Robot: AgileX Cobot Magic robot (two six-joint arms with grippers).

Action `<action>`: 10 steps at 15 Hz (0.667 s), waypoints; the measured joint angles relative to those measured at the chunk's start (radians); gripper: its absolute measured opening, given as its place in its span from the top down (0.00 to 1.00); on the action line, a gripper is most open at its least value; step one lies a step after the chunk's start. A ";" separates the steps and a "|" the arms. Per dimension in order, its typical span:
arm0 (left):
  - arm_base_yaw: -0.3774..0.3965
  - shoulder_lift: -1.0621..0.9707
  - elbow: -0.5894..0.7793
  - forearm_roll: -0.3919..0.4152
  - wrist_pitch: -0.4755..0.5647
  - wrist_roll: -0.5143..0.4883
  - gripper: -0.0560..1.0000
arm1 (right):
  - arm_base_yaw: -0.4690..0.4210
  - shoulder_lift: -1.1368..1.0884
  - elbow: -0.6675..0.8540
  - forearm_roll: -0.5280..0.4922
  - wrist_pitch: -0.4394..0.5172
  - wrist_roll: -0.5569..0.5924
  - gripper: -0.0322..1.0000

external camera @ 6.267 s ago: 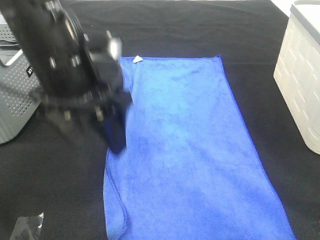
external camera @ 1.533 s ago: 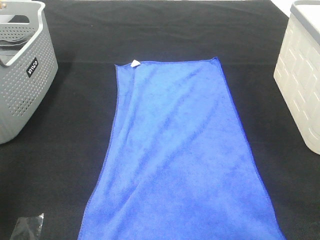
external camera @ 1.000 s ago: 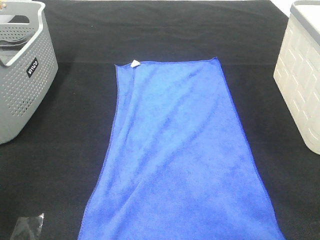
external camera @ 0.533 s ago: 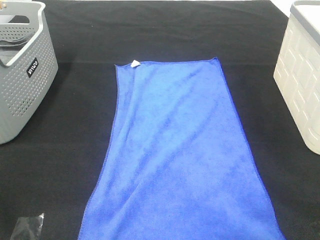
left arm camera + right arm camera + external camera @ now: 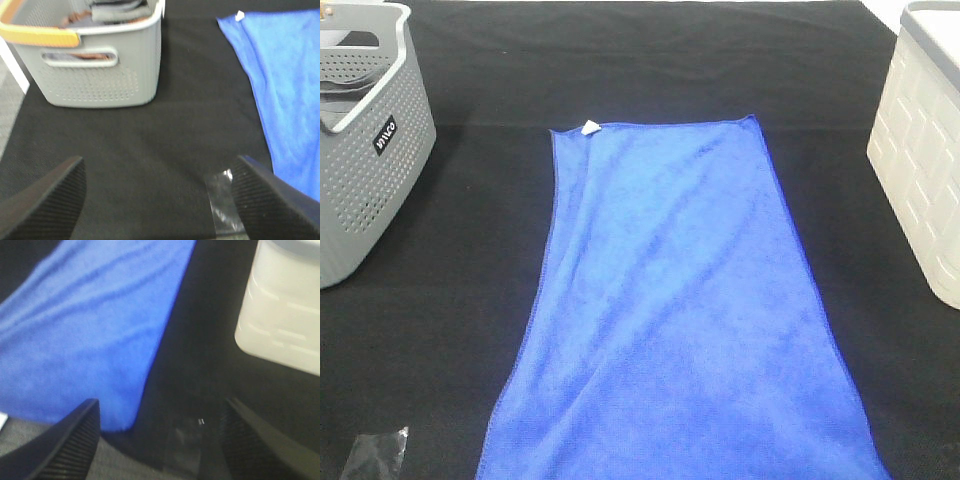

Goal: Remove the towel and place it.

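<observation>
The blue towel lies spread flat lengthwise on the black table cloth, its small white tag at the far left corner. Neither arm shows in the exterior high view. In the left wrist view my left gripper is open over bare black cloth, with the towel off to one side of it. The right wrist view shows my right gripper open above the black cloth, just beside a corner of the towel. Nothing sits between either pair of fingers.
A grey perforated basket stands at the left, also in the left wrist view as the basket with dark items inside. A white bin stands at the right. A small crumpled clear wrapper lies at the near left.
The left arm that hung over the towel's left edge several seconds ago has left the exterior high view, and the towel now lies flatter. Over the last second only my arms have moved, out of that view.
</observation>
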 joint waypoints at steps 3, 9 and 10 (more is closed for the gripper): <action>0.000 0.000 0.043 -0.036 0.004 0.014 0.23 | 0.000 0.000 0.039 0.019 -0.100 -0.002 0.30; 0.003 0.000 0.045 -0.119 0.004 0.075 0.23 | 0.000 0.000 0.041 0.015 -0.108 -0.002 0.30; 0.003 0.000 0.053 -0.116 -0.021 0.111 0.23 | 0.000 0.000 0.041 0.011 -0.108 -0.002 0.30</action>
